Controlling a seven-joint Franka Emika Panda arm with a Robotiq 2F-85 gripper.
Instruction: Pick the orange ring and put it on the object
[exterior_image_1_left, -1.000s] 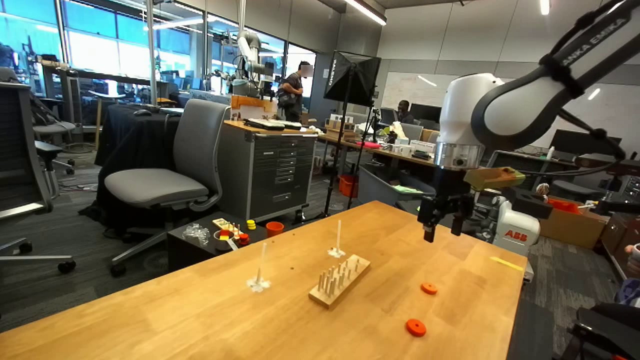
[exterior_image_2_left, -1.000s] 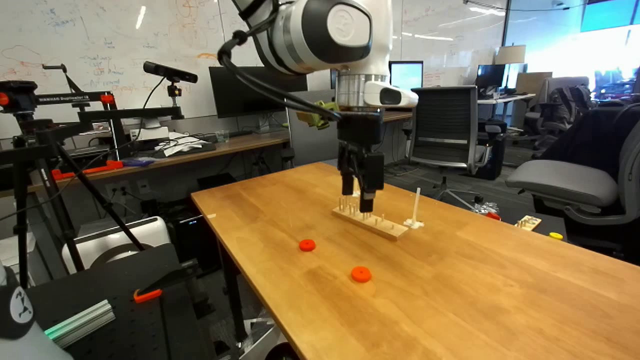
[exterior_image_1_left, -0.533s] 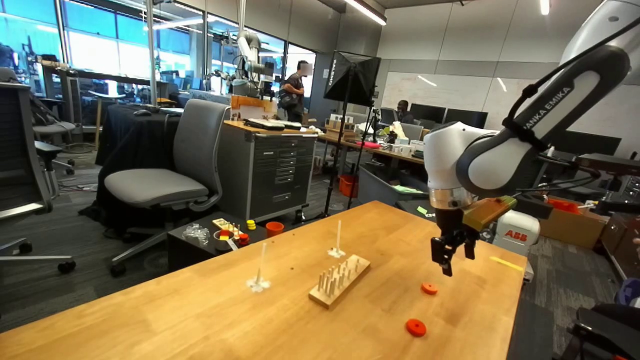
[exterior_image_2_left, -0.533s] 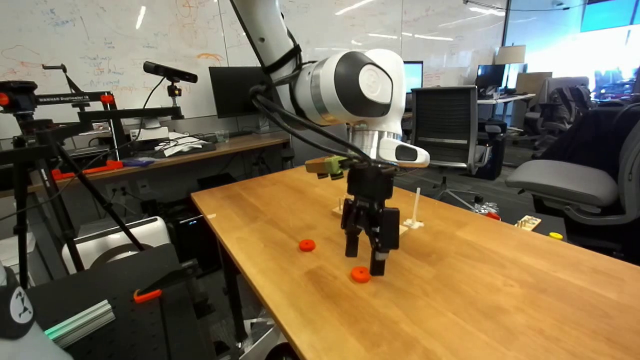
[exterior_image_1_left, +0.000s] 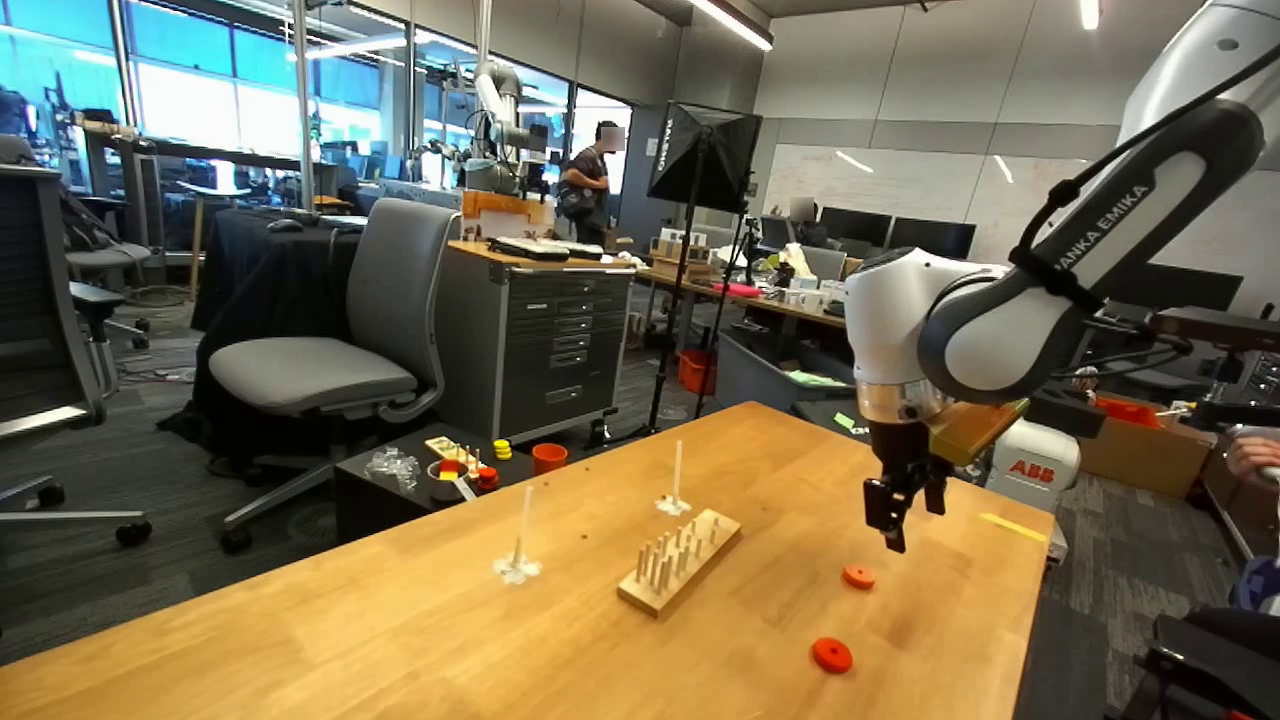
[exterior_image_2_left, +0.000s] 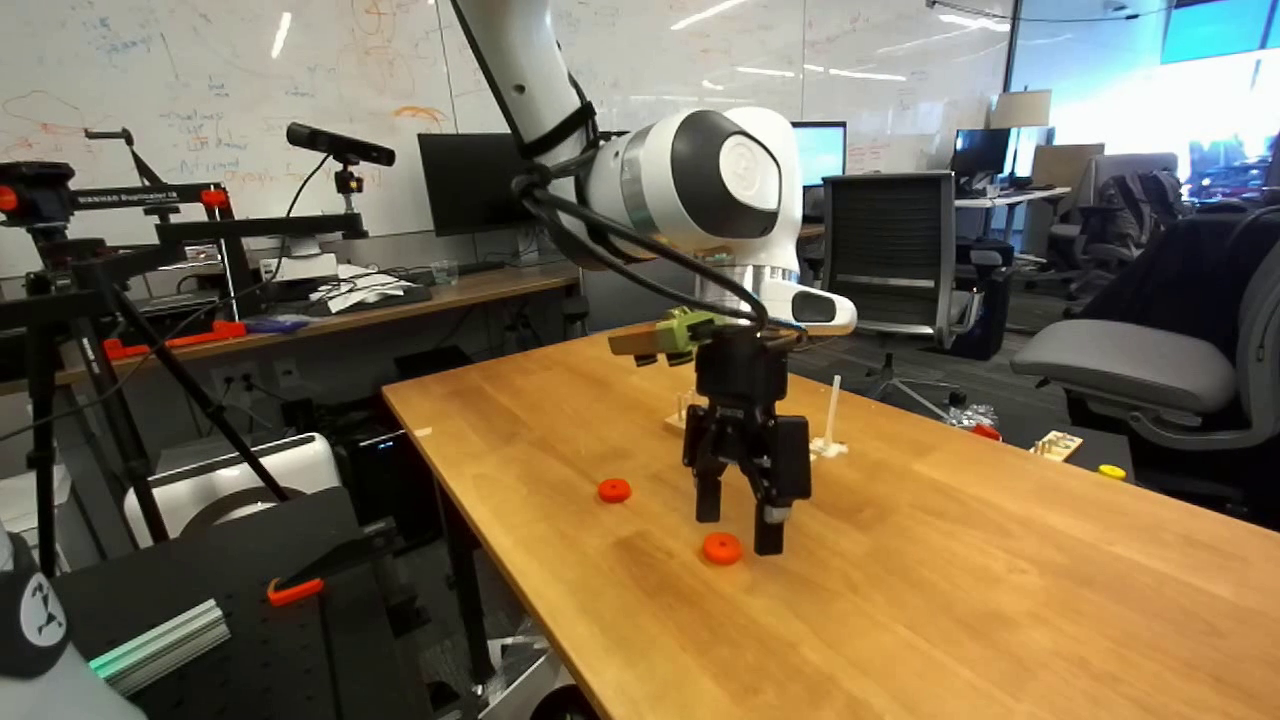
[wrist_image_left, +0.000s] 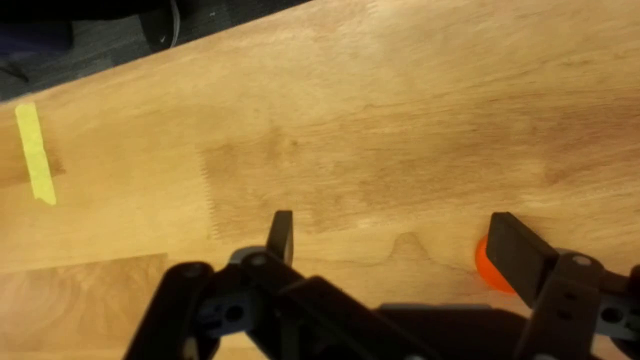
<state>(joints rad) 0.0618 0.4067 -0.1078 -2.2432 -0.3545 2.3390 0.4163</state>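
The orange ring (exterior_image_1_left: 858, 577) lies flat on the table; it also shows in an exterior view (exterior_image_2_left: 722, 548). In the wrist view it (wrist_image_left: 489, 267) is partly hidden behind the right-hand finger. The redder piece (exterior_image_1_left: 832, 655) lies nearby, also in an exterior view (exterior_image_2_left: 614, 490). The object, a pale wooden slab (exterior_image_1_left: 680, 565) with several upright pegs, stands further in on the table; my gripper mostly hides the slab (exterior_image_2_left: 684, 415) in an exterior view. My gripper (exterior_image_1_left: 915, 525) points down, open and empty, above the table beside the orange ring; its fingers (wrist_image_left: 392, 220) stand wide apart.
Two lone thin stands (exterior_image_1_left: 520, 540) (exterior_image_1_left: 676, 485) rise from the table near the slab. Yellow tape (wrist_image_left: 35, 152) is stuck near the table edge. A dark side table (exterior_image_1_left: 400, 500) with cups and small pieces stands below the far edge.
Over the second, my gripper has come down and moved from above the slab's side toward the orange ring. In the last half second it has only shifted and turned slightly. The rings have not moved.
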